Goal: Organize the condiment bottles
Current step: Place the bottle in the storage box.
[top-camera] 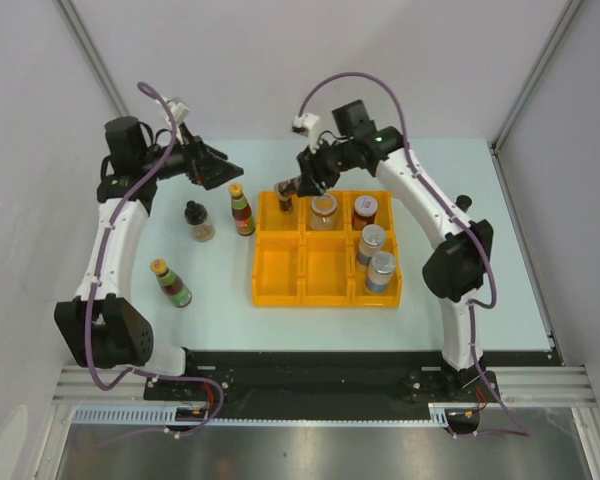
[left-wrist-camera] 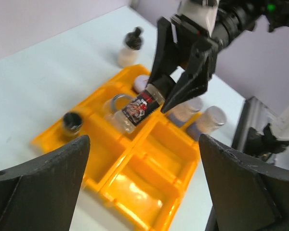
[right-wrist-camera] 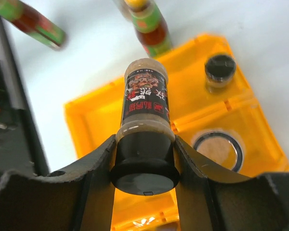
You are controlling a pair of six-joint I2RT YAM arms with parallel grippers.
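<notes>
Colours of the condiment set and its tray.
The tray (top-camera: 278, 275) was yellow-orange on a pale mint table (top-camera: 480, 200). One spice jar (right-wrist-camera: 145, 103) bore a black cap and a black label with red and white print. The sauce bottles (top-camera: 242, 212) (top-camera: 170, 283) showed red-and-green labels under yellow caps.

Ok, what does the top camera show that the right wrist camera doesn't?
Only the top view: the left gripper, two blue-labelled shakers at the tray's right side, and a black-capped jar standing on the table. Only the right wrist view: the black and red label of the spice jar that the right gripper clamps near its cap. Both: the yellow tray, the silver-lidded jar in it, and the sauce bottle upright beside the tray.
</notes>
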